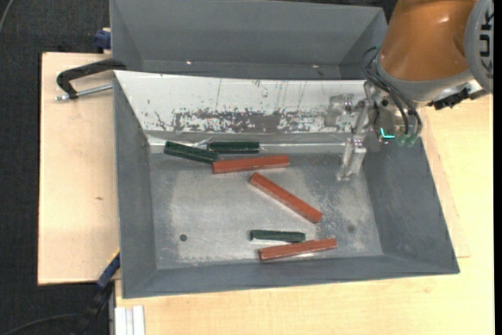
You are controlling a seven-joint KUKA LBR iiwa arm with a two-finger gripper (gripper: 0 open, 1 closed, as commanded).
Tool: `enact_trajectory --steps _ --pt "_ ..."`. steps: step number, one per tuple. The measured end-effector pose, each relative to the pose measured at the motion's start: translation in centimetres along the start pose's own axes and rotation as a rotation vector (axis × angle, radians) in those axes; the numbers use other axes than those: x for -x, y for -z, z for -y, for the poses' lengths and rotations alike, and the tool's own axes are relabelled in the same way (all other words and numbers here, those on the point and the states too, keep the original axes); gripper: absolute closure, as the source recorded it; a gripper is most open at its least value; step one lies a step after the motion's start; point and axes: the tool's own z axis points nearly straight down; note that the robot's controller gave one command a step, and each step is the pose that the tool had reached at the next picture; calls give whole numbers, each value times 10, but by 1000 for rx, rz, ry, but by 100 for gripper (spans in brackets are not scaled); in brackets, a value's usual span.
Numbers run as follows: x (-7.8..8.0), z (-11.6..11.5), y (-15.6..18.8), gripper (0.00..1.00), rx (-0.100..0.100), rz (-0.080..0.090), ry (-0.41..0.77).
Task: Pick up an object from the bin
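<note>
My gripper (351, 166) hangs low over the right back part of the bin, close to the back wall. The nearest thing is a red flat bar (286, 198) lying slantwise in the middle, to the left of and below the gripper. Another red bar (251, 164) lies along the back wall further left. The gripper touches neither bar.
Two dark green bars (188, 153) (233, 146) lie at the back left by the wall. Near the front wall a short dark green bar (277, 235) lies just above a third red bar (298, 249). The arm's orange cover stands over the bin's right rim.
</note>
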Motion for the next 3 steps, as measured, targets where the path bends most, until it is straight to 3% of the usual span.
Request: enact_trajectory --steps 1,2,3 --pt "-47 -23 -139 0 0 -2 42" --pt "-44 -22 -135 100 -1 7 42" --pt "-28 -25 -8 100 -1 23 18"
